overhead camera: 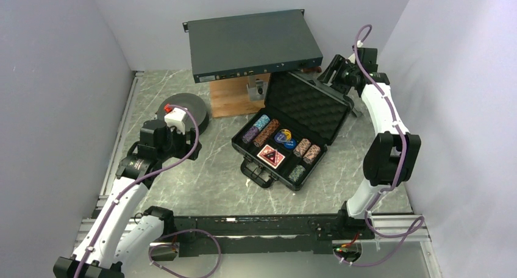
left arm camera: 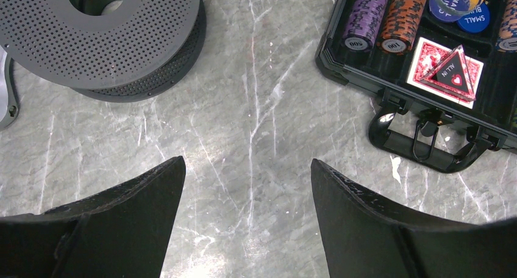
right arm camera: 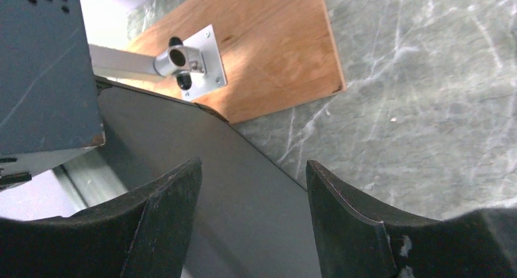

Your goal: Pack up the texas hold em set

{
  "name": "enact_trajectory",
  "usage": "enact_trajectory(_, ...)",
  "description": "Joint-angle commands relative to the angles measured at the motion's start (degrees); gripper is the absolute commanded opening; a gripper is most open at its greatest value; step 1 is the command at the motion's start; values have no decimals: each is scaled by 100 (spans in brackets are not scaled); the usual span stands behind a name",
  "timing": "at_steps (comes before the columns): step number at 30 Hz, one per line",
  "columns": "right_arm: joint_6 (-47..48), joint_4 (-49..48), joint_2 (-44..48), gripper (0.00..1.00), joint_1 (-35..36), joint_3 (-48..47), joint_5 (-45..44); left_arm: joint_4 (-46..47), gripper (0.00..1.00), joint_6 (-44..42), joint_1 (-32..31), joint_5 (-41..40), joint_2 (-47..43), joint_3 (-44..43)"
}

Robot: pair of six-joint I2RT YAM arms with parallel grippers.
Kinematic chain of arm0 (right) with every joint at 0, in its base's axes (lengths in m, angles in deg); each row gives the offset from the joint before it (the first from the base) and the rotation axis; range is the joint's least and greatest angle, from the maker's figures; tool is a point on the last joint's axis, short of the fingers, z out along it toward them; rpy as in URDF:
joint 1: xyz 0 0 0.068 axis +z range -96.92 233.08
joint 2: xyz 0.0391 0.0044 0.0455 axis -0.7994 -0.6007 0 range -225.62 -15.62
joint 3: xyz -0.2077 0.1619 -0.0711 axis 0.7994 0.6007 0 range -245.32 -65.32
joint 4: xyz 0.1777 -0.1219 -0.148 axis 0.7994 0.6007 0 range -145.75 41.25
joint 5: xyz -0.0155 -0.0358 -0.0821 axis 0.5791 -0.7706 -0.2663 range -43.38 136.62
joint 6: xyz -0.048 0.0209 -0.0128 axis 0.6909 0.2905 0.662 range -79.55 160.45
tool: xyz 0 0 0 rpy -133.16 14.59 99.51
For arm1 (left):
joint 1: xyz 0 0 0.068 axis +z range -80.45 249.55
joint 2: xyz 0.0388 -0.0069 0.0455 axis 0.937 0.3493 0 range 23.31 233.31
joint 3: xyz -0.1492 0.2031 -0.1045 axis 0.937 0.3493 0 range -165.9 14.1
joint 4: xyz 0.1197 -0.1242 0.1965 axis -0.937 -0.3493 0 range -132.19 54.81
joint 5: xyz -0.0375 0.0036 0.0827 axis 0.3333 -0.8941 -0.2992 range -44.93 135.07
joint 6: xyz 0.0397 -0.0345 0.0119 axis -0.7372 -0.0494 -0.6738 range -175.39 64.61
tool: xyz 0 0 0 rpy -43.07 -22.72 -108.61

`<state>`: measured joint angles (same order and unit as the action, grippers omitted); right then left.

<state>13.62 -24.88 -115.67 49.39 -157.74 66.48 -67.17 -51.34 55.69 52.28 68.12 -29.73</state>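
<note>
A grey marbled surface [overhead camera: 201,186] carried everything. Along its far edge sat the largest item, a flat grey electronics box [overhead camera: 253,44], raised above a wooden board [right arm camera: 262,40] on which a small metal bracket [right arm camera: 195,61] was fixed.

Just right of the centre of the surface lay the black case [overhead camera: 308,107], open and set at an angle. Its foam-lined lid leaned back toward the far right corner, with the lid's top edge just beside the electronics box's near right corner. The case handle [left arm camera: 427,153] stuck out toward the near edge.

Toward the left edge lay a dark perforated spool [left arm camera: 103,40] with a centre hole, well apart from the case, with bare surface between them.

Inside the case tray, a purple chip roll [left arm camera: 366,16] and an orange chip roll [left arm camera: 402,16] lay side by side at the left end. More chip rolls [overhead camera: 306,150] lay toward the right end. A red-backed card deck [overhead camera: 271,156] sat near the handle side with a red-black triangle [left arm camera: 454,71] on top. Round blue and yellow buttons [overhead camera: 284,136] lay just beyond it.

The left gripper [left arm camera: 247,168] hung released over the bare surface between spool and case, grasping nothing. The right gripper [right arm camera: 251,163] was behind the lid at its far right end, fingers spread and empty. The lid's dark outer face showed between them; contact with it could not be told.
</note>
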Motion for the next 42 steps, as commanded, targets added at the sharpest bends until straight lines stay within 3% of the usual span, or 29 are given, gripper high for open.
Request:
enact_trajectory(1,74,358,131,66,316,182,227,129,81,-71,-19,-58,-77,-125)
enact_trajectory(30,184,325,705,66,1478,990,-12,78,81,-63,-15,-210,-140,-127)
enact_trajectory(42,-22,-31,1870,65,1801,1801,-523,82,80,-37,-19,-111,-121,-126)
